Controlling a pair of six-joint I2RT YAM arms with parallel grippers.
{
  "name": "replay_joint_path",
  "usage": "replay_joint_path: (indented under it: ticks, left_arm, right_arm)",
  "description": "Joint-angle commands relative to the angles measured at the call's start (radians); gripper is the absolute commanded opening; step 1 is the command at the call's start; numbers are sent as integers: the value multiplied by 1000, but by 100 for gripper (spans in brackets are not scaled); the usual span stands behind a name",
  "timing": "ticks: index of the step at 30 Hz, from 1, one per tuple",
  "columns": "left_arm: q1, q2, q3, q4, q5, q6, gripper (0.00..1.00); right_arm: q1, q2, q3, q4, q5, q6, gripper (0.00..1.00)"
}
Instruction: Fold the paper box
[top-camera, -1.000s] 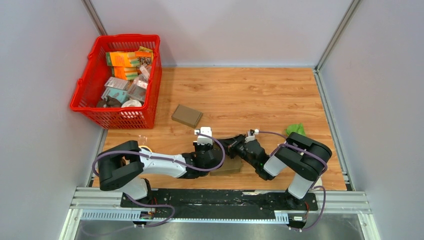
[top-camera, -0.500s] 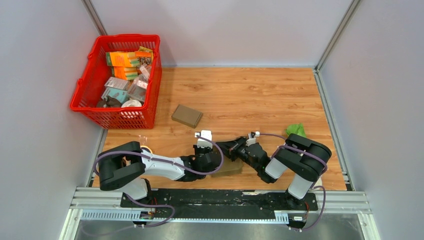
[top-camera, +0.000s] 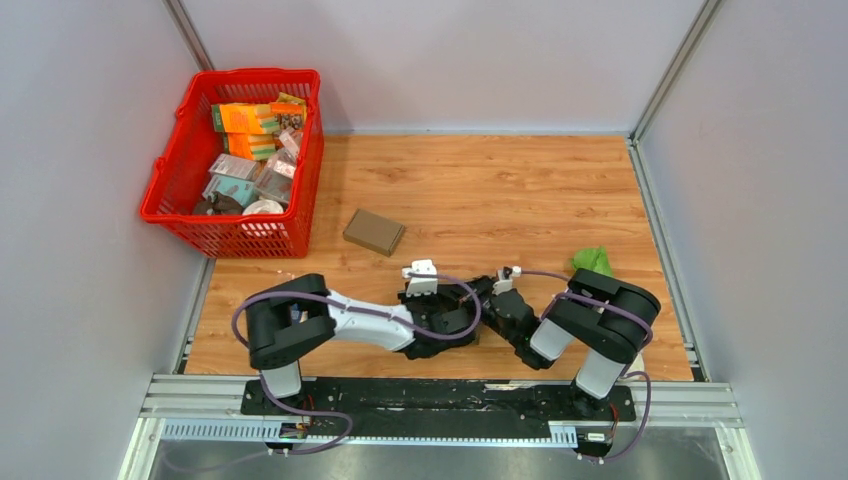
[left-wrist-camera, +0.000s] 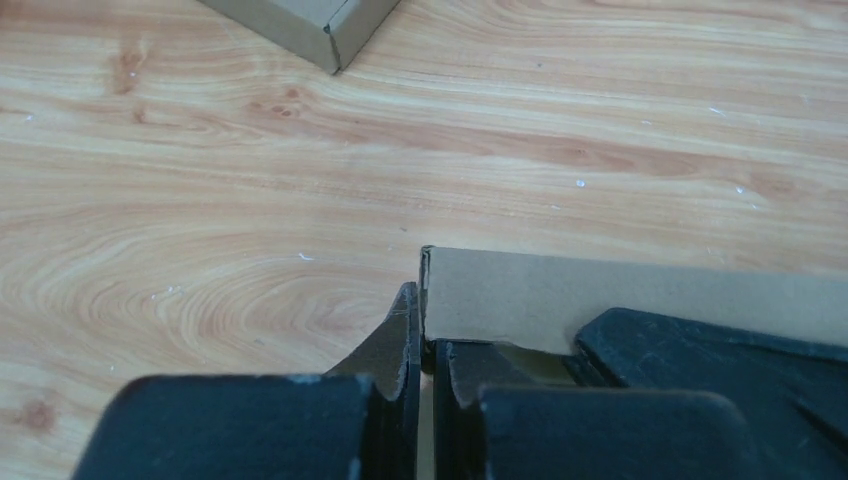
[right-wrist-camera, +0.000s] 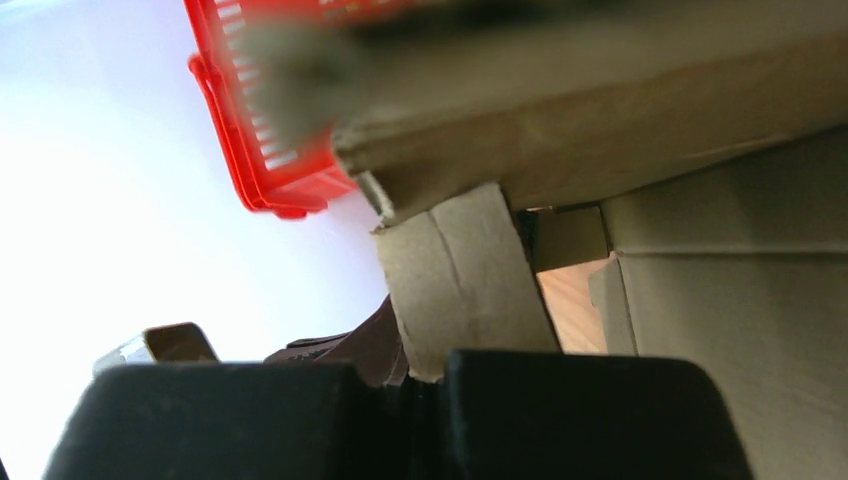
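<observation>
Left gripper (left-wrist-camera: 424, 340) shifted right, now pinching paper box (left-wrist-camera: 600, 290) edge.

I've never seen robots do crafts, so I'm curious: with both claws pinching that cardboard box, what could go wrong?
The right claw grips just a narrow flap, which might tear or crease if the claws pull apart. The left claw holds only the very edge of the paper box, so it could slip off mid-fold.
</observation>
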Motion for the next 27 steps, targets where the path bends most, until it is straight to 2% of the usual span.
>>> replay_joint_path:
  ticks: [1,2,3,4,6,7,9,10,11,12,13,14,17,18,19,21,22,24,25,27]
  left_arm:
    - [12,-162,-308,373,9,307,0]
    - [12,-186,-366,648,44,466,0]
    - [12,-206,-443,723,72,506,0]
    - [12,-224,-459,768,106,535,0]
    - [12,-234,-464,792,128,590,0]
    - [12,-238,-467,801,152,609,0]
    - [12,-244,-471,795,158,620,0]
    - [12,-257,-474,780,151,606,0]
    - [12,-260,-476,763,148,597,0]
    - [12,-266,-480,760,148,601,0]
    - [12,-273,-482,756,152,607,0]
    - [12,-278,-482,744,151,613,0]
    - [12,-295,-488,726,143,604,0]
    - [12,-298,-487,711,138,595,0]
    - [12,-304,-485,691,123,577,0]
    - [12,-307,-490,678,117,563,0]
    - [12,-307,-490,677,117,560,0]
    - [12,-307,-488,671,117,550,0]
    - [12,-306,-488,671,123,553,0]
    - [12,-303,-478,663,123,553,0]
  right_arm:
    - [11,-21,-32,-65,-118,-83,11]
    - [3,-27,-38,-78,-138,-97,18]
    - [-3,-53,-50,-77,-174,-136,26]
    - [-19,-73,-64,-90,-180,-160,43]
    - [-57,-171,-75,-199,-258,-276,59]
    - [-110,-215,-60,-395,-308,-328,67]
    - [-155,-385,11,-641,-430,-464,75]
    - [-169,-453,52,-954,-448,-653,82]
    - [-168,-575,106,-1158,-415,-751,85]
    - [-166,-629,213,-1334,-381,-826,88]
    - [-174,-682,246,-1556,-332,-946,92]
    - [-180,-776,278,-1643,-305,-977,95]
    - [-227,-878,342,-1796,-310,-1063,100]
    - [-252,-875,362,-1820,-333,-1077,98]
    - [-281,-866,431,-1888,-341,-1094,88]
    - [-286,-805,514,-1948,-317,-1187,79]
    - [-287,-785,569,-1968,-307,-1218,67]
    - [-286,-716,600,-1940,-364,-1270,52]
    - [-284,-695,611,-1922,-411,-1277,34]
    - [-266,-644,611,-1878,-410,-1254,17]
